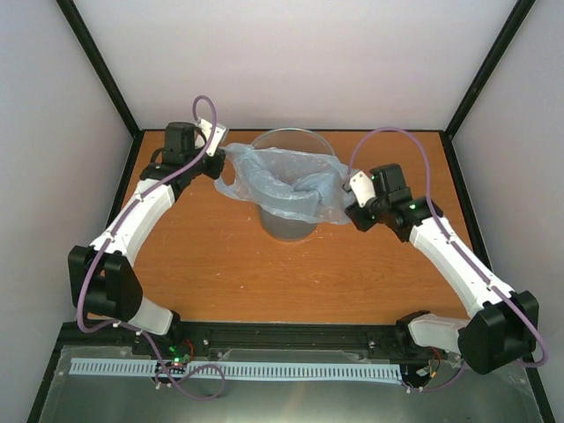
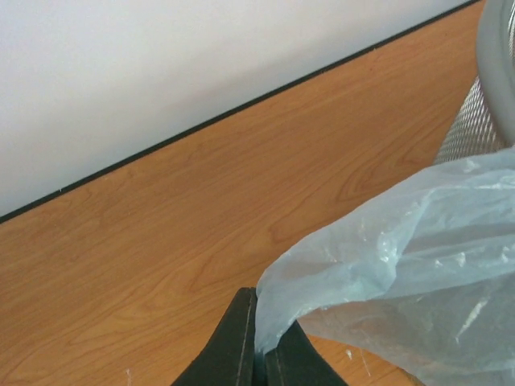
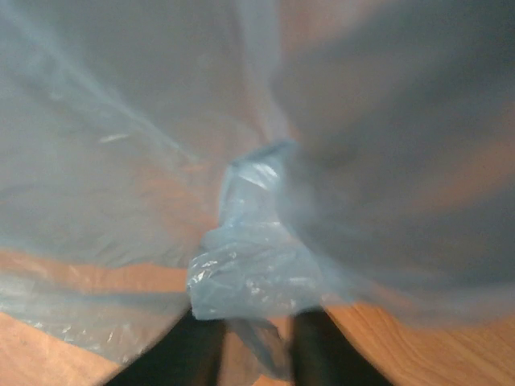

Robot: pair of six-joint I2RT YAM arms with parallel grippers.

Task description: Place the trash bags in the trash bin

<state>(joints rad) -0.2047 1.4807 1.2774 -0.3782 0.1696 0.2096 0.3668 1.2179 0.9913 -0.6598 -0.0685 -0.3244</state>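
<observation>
Oppositely, right tool is open and left tool [image 2: 256, 354] pinches trash bag [image 1: 280, 181] over bin [image 1: 287, 227].

Wooden table [image 1: 211, 256] enclosed by plain white walls [image 1: 291, 62].

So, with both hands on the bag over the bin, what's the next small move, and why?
Probably close the right hand, then draw both edges outward and down over the rim: the right hand is open at the edge and the left hand pinches the trash bag, which sags across the trash bin, not yet seated.
</observation>
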